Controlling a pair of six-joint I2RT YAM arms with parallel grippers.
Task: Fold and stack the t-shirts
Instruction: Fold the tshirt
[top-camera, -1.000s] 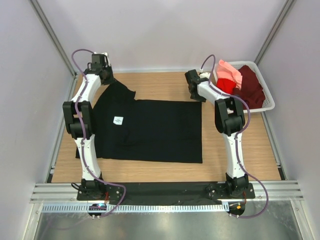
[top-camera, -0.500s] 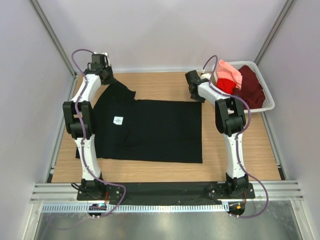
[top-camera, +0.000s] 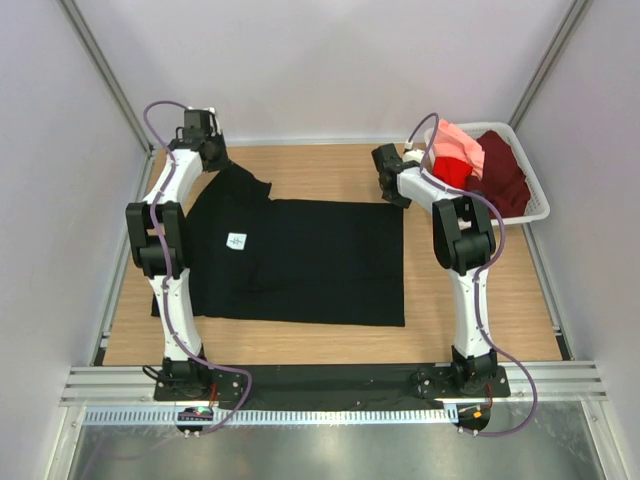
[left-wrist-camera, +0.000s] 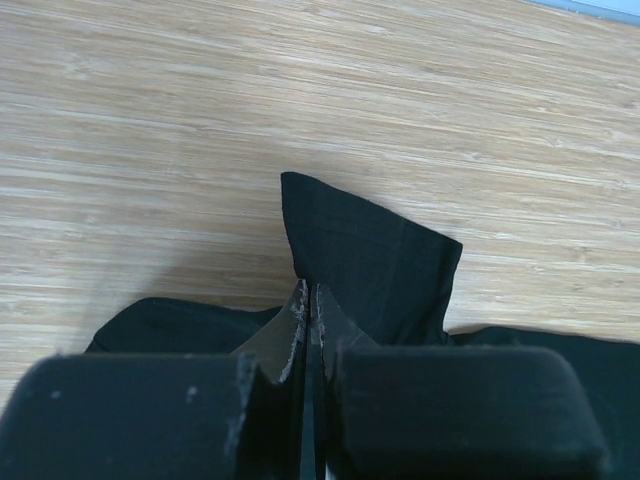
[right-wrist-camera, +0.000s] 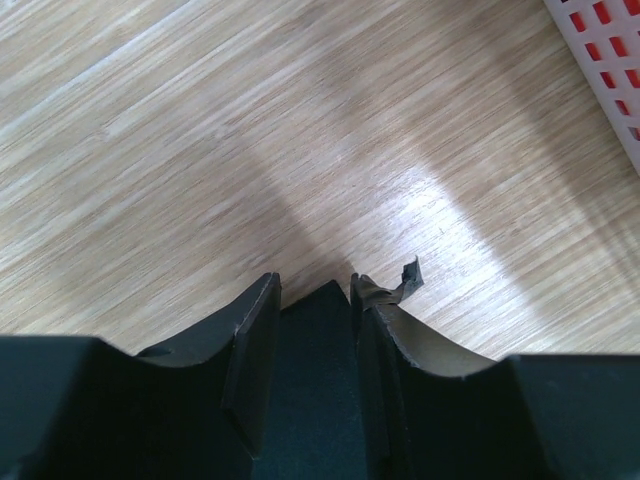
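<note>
A large black t-shirt (top-camera: 310, 260) lies spread flat on the wooden table, its white square label (top-camera: 237, 241) facing up. My left gripper (top-camera: 218, 160) is at the far left, shut on the shirt's sleeve; the left wrist view shows the jaws (left-wrist-camera: 311, 290) pinched together with the black sleeve (left-wrist-camera: 370, 260) poking out beyond them. My right gripper (top-camera: 395, 195) is low over the shirt's far right corner. In the right wrist view its jaws (right-wrist-camera: 315, 285) stand apart, with the corner of black cloth (right-wrist-camera: 315, 340) lying flat between them.
A white basket (top-camera: 540, 200) at the far right holds a salmon-pink shirt (top-camera: 455, 145), a red one (top-camera: 452, 170) and a maroon one (top-camera: 500, 170). Its rim shows in the right wrist view (right-wrist-camera: 600, 60). Grey walls enclose the table on three sides.
My right wrist has shifted slightly right, toward the basket. The left arm and the black shirt have not moved.
</note>
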